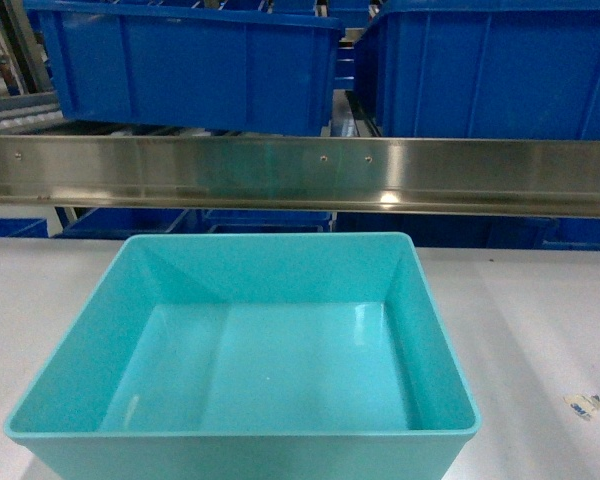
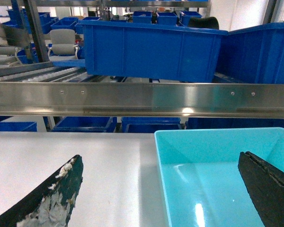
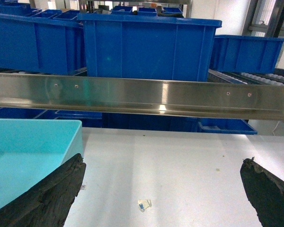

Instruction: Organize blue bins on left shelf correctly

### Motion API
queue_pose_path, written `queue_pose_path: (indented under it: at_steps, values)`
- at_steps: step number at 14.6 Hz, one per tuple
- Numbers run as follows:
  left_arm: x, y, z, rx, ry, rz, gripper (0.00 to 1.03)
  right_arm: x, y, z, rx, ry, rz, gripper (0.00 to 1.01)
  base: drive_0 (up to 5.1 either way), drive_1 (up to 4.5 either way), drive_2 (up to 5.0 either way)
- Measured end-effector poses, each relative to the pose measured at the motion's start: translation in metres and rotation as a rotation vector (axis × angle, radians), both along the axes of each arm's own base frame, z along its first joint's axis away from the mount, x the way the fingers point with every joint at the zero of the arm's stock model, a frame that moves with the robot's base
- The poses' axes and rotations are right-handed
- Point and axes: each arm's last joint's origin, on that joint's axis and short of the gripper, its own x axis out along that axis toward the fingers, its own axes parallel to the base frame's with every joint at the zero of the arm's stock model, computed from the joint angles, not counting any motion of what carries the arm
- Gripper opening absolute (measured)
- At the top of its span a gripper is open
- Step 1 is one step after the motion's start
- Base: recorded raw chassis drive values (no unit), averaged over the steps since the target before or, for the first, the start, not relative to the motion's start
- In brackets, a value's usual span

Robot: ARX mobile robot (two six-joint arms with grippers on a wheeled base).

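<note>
The tub (image 1: 250, 350) sits on the tabletop's (image 1: 540, 320) near edge, below the shelf (image 1: 300, 175) rail (unshelved); both grippers (image 2: 161, 189) (image 3: 163, 189) have fingers apart, empty.

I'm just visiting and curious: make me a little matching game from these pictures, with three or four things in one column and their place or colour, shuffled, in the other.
Things:
1. turquoise tub
2. royal-blue ribbed bins
3. steel rail
4. scrap of paper

Descriptions:
A. shiny silver, running straight across the view
B. up on the shelf tier above the rail
C. empty, on the white table nearest the camera
D. small, on the table to the right of the tub

Pairs: 1-C, 2-B, 3-A, 4-D
</note>
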Motion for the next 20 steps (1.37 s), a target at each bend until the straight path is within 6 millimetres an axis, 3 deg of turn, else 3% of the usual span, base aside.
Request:
queue_pose_path:
  at_steps: [5, 7, 10, 11, 12, 15, 18, 20]
  values:
    - [0.000, 0.000, 0.000, -0.001, -0.002, -0.002, 0.98, 0.001, 0.000, 0.002, 0.003, -0.016, -0.004, 0.98, 0.0, 0.00, 0.0]
    - [0.011, 0.005, 0.007, -0.019, -0.005, -0.037, 0.98, 0.011, 0.005, 0.007, 0.014, -0.017, -0.005, 0.98, 0.0, 0.00, 0.0]
    - [0.050, 0.008, 0.018, -0.055, 0.114, -0.106, 0.98, 0.042, 0.021, 0.021, 0.065, 0.009, 0.013, 0.98, 0.0, 0.00, 0.0]
    - [0.086, 0.006, 0.020, -0.036, 0.206, -0.101, 0.98, 0.074, 0.032, 0.025, 0.100, 0.103, 0.039, 0.98, 0.0, 0.00, 0.0]
    - [0.098, 0.007, 0.011, -0.017, 0.278, -0.064, 0.98, 0.090, 0.041, 0.018, 0.099, 0.219, 0.079, 0.98, 0.0, 0.00, 0.0]
    - [0.109, 0.005, 0.005, 0.028, 0.328, -0.023, 0.98, 0.103, 0.049, 0.013, 0.100, 0.312, 0.117, 0.98, 0.0, 0.00, 0.0]
    - [0.135, 0.001, 0.004, 0.109, 0.344, 0.029, 0.98, 0.125, 0.059, 0.031, 0.115, 0.345, 0.196, 0.98, 0.0, 0.00, 0.0]
    - [0.149, -0.002, -0.005, 0.146, 0.388, 0.044, 0.98, 0.135, 0.065, 0.026, 0.111, 0.434, 0.259, 0.98, 0.0, 0.00, 0.0]
